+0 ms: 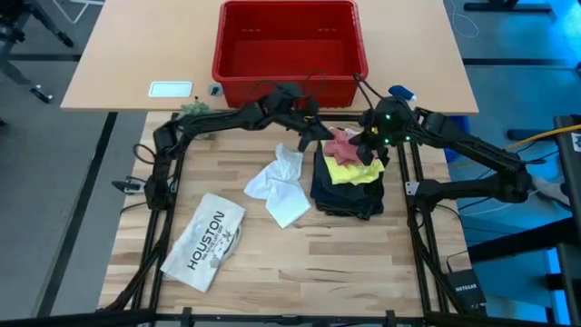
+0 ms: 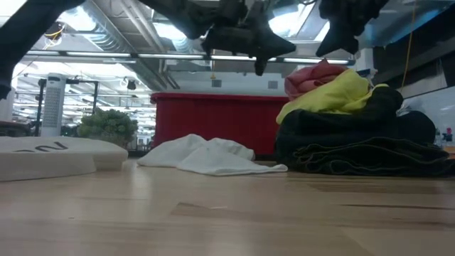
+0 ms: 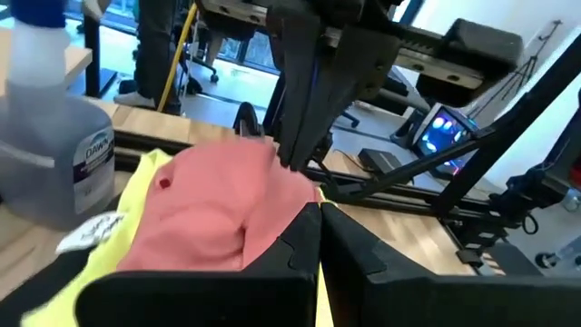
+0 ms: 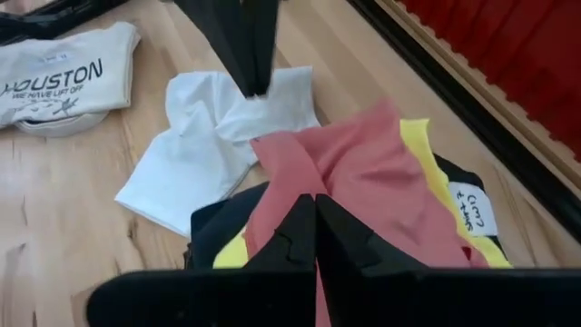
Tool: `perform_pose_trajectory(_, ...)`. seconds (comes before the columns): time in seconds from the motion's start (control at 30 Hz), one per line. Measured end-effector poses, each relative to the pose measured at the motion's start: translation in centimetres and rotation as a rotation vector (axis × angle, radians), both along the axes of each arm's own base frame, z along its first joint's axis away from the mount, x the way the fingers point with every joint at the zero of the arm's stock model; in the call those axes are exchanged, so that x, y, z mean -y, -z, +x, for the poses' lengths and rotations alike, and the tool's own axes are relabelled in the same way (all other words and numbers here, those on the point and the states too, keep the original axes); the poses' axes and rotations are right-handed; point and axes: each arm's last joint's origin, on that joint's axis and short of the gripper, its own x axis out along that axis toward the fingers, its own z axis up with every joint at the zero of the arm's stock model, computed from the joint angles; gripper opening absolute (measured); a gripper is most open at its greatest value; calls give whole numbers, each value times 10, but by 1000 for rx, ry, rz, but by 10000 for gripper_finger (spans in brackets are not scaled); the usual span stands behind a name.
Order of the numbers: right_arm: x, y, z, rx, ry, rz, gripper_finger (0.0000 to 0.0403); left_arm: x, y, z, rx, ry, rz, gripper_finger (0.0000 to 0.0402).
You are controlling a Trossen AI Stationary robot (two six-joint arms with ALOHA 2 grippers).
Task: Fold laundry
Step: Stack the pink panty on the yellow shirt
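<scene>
The laundry lies in a pile right of the table's middle. Black trousers (image 1: 349, 195) are at the bottom, a yellow T-shirt (image 1: 356, 173) lies on them, and a pink cloth (image 1: 342, 143) is on top. A white cloth (image 1: 281, 186) lies crumpled on the table to the pile's left. My left gripper (image 1: 309, 138) hangs shut over the pile's far left corner. My right gripper (image 1: 368, 150) hangs shut over the pile's far right part. In the low view both grippers, the left (image 2: 259, 65) and the right (image 2: 331, 48), stand above the pile with nothing between their fingers.
A red basket (image 1: 289, 50) stands beyond the table's far edge. The flat white item printed "HOUSTON" (image 1: 207, 238) lies at the near left. A spray bottle (image 3: 45, 118) stands close to the pile's far side. Bare wood shows along the near edge.
</scene>
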Motion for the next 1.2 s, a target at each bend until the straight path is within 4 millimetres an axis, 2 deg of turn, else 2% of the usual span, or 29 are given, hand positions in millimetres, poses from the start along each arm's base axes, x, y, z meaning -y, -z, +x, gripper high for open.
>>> perform_pose_trajectory(0.23, 0, 1, 1, 2, -17, 33, 0, -7, 13, 13, 3, 53, 13, 0)
perform_pose_trajectory(0.47, 7, 16, 16, -67, -21, 68, 0, -19, 29, 20, -14, 59, 11, 0)
perform_pose_trajectory(0.77, 20, 29, 36, -91, 18, 40, 0, -27, 31, 23, 6, 39, 81, 0)
perform_pose_trajectory(0.9, 18, 30, 36, -85, -6, 87, 0, -28, 33, 22, -7, 39, 96, 0)
perform_pose_trajectory(1.07, 7, 31, 26, -97, -153, 248, 0, -26, 40, 20, -67, 58, 113, 0)
perform_pose_trajectory(1.2, 1, 21, 17, -54, -164, 242, 0, -26, 42, 19, -83, 66, 134, 0)
